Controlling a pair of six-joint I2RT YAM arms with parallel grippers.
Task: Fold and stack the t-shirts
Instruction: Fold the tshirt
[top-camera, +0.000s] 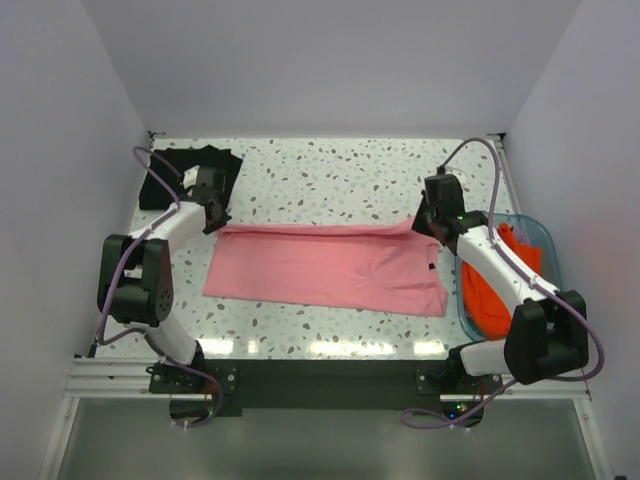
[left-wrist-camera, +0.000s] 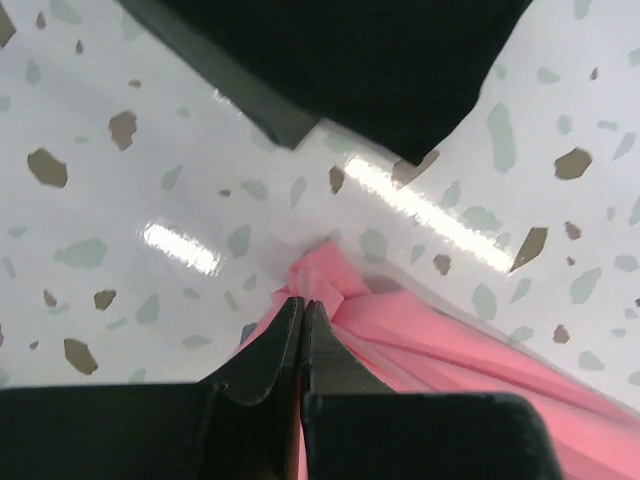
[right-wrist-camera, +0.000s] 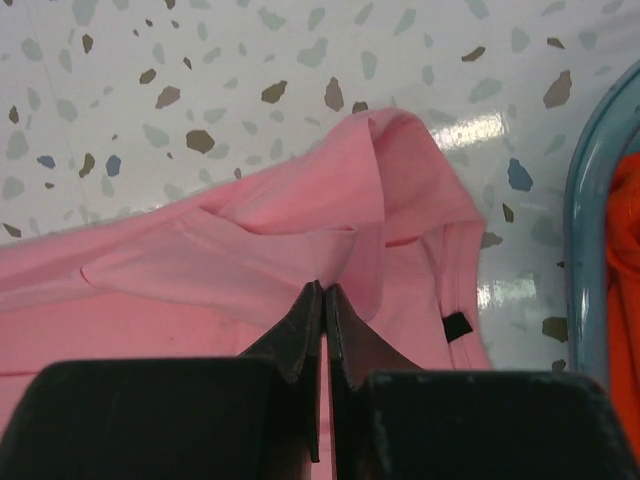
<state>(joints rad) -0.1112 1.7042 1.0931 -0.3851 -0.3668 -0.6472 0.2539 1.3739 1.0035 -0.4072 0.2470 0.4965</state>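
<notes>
Folding of the pink soft-cloth t-shirt (top-camera: 330, 268) on the speckled table (top-camera: 320, 180) is in hand: far corners are pinched shut in left gripper (left-wrist-camera: 300, 308) and right gripper (right-wrist-camera: 322, 292); an even joint lift is needed.

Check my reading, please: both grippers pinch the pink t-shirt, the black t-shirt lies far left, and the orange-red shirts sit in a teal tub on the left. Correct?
One point is wrong: the teal tub with the orange-red shirts stands on the right, beside the right arm, as the top external view shows. The rest holds.
</notes>
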